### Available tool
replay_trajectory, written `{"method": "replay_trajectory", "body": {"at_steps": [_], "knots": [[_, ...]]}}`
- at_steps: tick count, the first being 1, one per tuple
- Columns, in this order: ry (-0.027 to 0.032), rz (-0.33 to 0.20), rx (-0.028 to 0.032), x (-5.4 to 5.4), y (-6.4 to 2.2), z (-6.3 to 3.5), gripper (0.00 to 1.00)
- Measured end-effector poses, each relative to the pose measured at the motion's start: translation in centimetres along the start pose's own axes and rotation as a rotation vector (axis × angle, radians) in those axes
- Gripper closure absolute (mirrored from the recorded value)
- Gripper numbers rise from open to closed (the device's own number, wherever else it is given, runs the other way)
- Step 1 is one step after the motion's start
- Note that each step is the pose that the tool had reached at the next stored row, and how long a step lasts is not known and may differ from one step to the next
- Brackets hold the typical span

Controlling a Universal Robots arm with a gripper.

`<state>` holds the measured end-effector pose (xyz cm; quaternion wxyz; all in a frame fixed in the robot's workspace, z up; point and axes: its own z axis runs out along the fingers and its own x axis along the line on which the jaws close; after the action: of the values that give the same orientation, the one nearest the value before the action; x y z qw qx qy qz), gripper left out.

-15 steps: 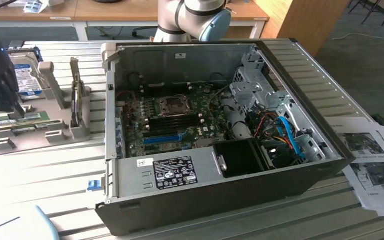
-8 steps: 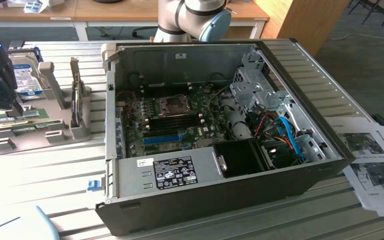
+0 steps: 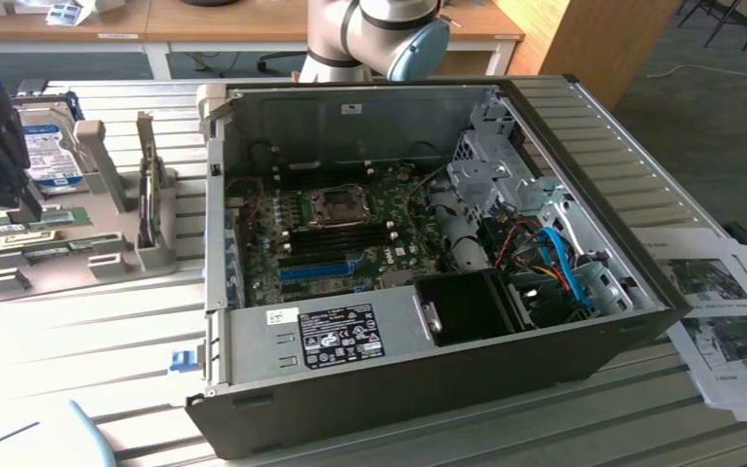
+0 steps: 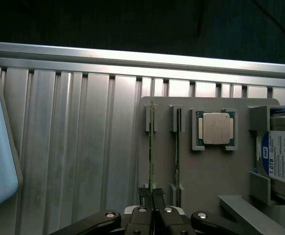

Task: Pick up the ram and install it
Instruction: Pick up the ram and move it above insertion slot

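Where the two dark fingers [image 4: 145, 192] of the gripper [image 4: 152, 193] meet, they are pressed together on one end of the ram [image 4: 151, 147], so the gripper is clamped on it. From the wrist camera the ram shows its narrow edge: a long, very thin, greenish line, straight and standing on its edge. It runs away from the fingers across the grey holder [image 4: 215, 176], and its far end is held above the small grey posts [image 4: 151, 119]. The ram has left its slots and hangs above the holder. Its sticker and chips I cannot see from this angle.

Just beside it, parallel and not touching, a second thin stick [image 4: 177, 147] stands in its own slots. Next to that, a square processor [image 4: 216, 128] with a silver lid lies in a recess. Further on, a hard drive [image 4: 281, 156] with a blue and white label stands at the holder's side. The holder rests on a ribbed aluminium table [image 4: 74, 147].

In the exterior view the gripper is at the exterior view's left, over the holder and well apart from the open computer case [image 3: 412, 389]. Inside the case the motherboard [image 3: 347, 229] lies flat, with a bright blue slot strip [image 3: 315, 269] on it. Printed papers [image 3: 724, 311] lie at the exterior view's right.
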<state>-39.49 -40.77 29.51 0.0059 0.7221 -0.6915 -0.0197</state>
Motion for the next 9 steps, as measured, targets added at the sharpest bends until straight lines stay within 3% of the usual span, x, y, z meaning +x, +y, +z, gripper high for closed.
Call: {"method": "replay_trajectory", "body": {"at_steps": [9], "knots": [[0.0022,0.000,-0.0001,-0.01,0.02,-0.66,0.89]]}}
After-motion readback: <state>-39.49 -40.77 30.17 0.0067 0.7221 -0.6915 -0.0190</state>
